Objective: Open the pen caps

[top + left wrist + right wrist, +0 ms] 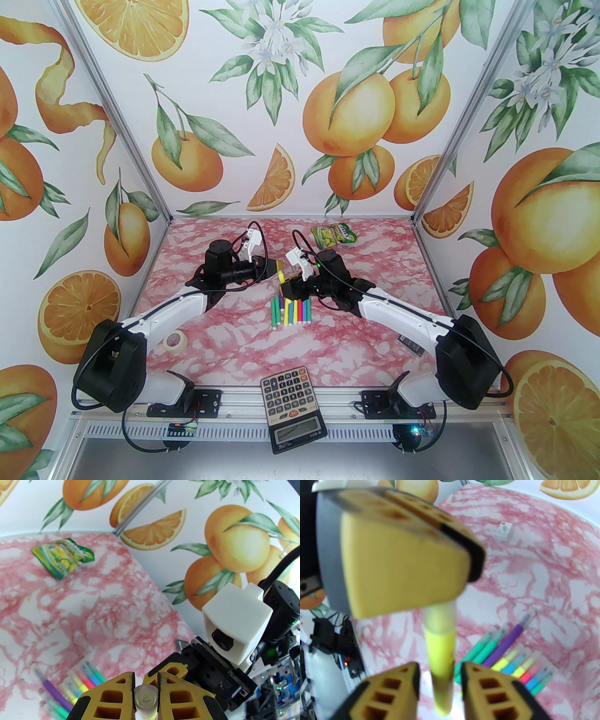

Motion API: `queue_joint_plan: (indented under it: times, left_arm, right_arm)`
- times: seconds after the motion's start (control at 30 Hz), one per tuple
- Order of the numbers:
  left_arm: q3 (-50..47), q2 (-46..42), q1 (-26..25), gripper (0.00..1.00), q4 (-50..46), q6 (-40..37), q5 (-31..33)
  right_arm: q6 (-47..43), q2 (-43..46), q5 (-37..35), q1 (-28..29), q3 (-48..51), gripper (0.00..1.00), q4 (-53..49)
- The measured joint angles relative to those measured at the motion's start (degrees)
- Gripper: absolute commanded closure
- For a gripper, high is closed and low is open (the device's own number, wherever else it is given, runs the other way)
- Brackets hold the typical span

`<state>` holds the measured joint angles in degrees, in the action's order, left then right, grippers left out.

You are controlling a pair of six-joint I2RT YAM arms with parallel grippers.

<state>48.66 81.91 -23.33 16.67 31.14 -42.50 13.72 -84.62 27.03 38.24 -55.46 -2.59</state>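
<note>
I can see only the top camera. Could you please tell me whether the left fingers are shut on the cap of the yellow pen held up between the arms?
Observer: Yes. In the left wrist camera the left fingers are shut on the clear cap, with its round end facing the lens.
Operator: Thank you. And the other arm?
Observer: In the right wrist camera the right fingers stand apart, with a gap on each side of the yellow pen.
Operator: Is the cap off yet?
Observer: Not yet. In that camera it meets the pen's yellow body with no gap.
</note>
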Motion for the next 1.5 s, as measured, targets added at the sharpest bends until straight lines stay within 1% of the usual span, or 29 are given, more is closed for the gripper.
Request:
queue_joint_plan:
  times: [0.23, 0.33, 0.5, 0.93, 1.1, 1.5]
  left_arm:
    - [0.0, 0.0, 0.0, 1.0, 0.1, 1.4, 0.1]
    - [0.1, 0.0, 0.0, 1.0, 0.3, 1.9, 0.2]
    - [0.2, 0.0, 0.0, 1.0, 1.1, 3.0, 0.1]
    - [0.2, 0.0, 0.4, 1.0, 0.8, 3.4, 0.8]
    - [0.2, -0.1, 0.8, 1.0, 0.2, 3.9, 0.3]
    - [0.2, -0.3, 2.2, 1.0, -0.3, 7.8, -1.4]
  right_arm:
    - [1.2, -0.4, 0.1, 0.0, 0.0, 0.59, 0.3]
    - [1.9, -1.8, 0.7, 0.0, -0.3, 0.61, 0.3]
    - [3.0, -3.7, 1.9, 0.0, -0.9, 0.7, 0.3]
    - [2.7, -3.7, 3.1, 0.3, -1.1, 0.89, 0.2]
    - [1.3, -3.6, 2.7, 0.3, -1.1, 1.0, -0.3]
    - [-3.3, -0.9, -1.1, 0.4, -0.3, 1.0, -1.9]
